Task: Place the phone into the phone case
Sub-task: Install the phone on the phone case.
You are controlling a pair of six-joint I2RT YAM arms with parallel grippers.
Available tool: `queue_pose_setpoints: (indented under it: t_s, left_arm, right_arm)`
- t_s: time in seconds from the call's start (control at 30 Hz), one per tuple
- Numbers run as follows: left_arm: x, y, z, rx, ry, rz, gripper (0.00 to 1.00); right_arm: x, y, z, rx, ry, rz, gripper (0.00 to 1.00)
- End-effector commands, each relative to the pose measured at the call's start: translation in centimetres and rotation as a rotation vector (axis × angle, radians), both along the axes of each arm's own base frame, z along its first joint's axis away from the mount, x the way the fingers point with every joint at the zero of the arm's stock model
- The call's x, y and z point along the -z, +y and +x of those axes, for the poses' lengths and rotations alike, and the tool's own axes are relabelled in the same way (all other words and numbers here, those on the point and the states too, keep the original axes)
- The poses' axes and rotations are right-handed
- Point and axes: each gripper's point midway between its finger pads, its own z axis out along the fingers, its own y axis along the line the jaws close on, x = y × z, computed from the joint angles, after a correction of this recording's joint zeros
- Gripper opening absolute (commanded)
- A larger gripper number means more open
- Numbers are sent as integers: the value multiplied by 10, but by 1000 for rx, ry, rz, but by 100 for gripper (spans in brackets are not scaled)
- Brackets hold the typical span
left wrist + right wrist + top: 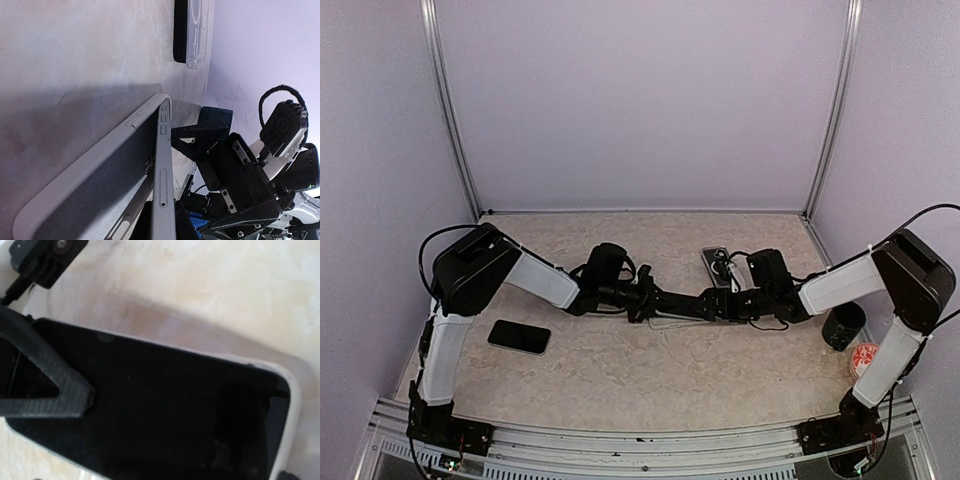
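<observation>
The phone case [95,195] is a pale grey shell at the table's middle, one long edge lifted. My left gripper [164,221] is shut on that raised side rim, a dark finger on each side. In the right wrist view the black phone [175,415] lies inside the case rim [296,405], screen up. My right gripper [182,437] is open above it, and one finger [47,385] rests on the screen near the phone's end. From above, the left gripper [645,298] and right gripper [715,303] meet nose to nose over the case [665,322], hiding most of it.
A second black phone [518,337] lies flat at the left. Another phone in a clear case [717,265] sits at the back, with a cable beside it. A black cup [843,325] and a small red-and-white round lid [863,358] stand at the right edge.
</observation>
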Motion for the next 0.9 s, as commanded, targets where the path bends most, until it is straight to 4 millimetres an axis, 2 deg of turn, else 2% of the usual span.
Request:
queue_pose_setpoints:
  t_s: [0.0,0.37,0.53,0.87]
  left_arm:
    - [1,4,6,-66,12,8,0]
    - [24,19,-9,-71,75,-1,0]
    - [30,18,-13,-70,81,-1,0]
    - [26,18,-15,-48,35,-37,0]
  right_arm:
    - [4,30,-33,-134,64,55,100]
    - [2,34,-35,-150,62,62,99]
    - [3,41,-40,-170,71,81,100]
    - [0,42,-42,-180,57,69,100]
